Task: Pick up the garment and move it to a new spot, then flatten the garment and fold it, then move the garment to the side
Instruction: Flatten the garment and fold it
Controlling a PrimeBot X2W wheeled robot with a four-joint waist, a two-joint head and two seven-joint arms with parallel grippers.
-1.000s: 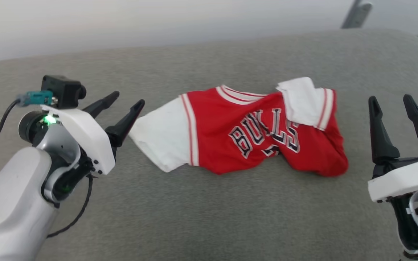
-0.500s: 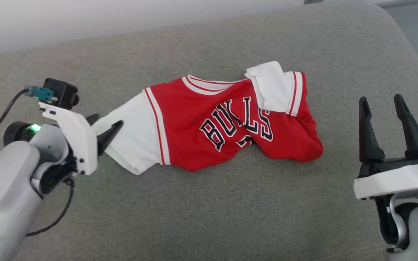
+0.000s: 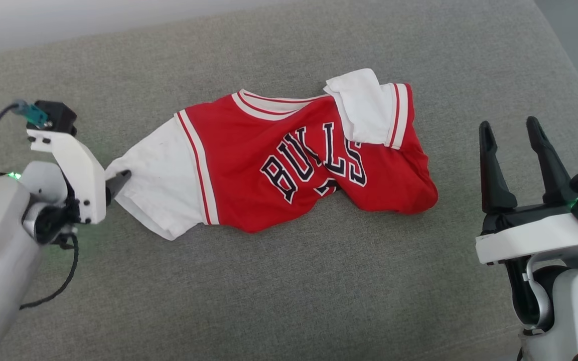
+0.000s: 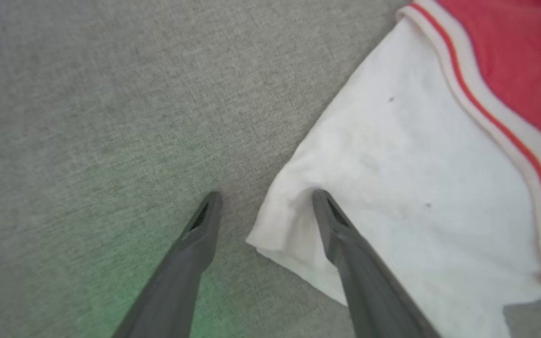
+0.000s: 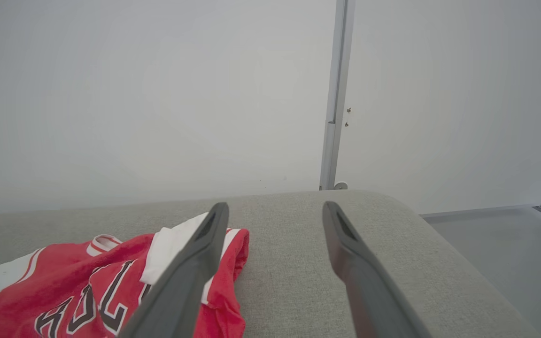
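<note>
- On a grey cushion [image 3: 289, 291], a crumpled red shirt [image 3: 239, 150] bears black lettering [image 3: 314, 160] reading "BULLS".
- Left gripper [image 4: 266, 197] is spread wide, straddling the white sleeve [image 4: 392, 188] edge.
- Right gripper [image 3: 510, 125] is spread wide, empty.

The grey woven fabric cushion [image 3: 289, 281] is lit evenly by soft, bright light; shadows are faint. A green glow [image 4: 129, 286] is cast in the slightly blurred left wrist view.

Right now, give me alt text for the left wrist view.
The left gripper, fingers open, straddles the white sleeve corner of the red T-shirt: one finger over the sleeve, the other over the grey cushion.
</note>
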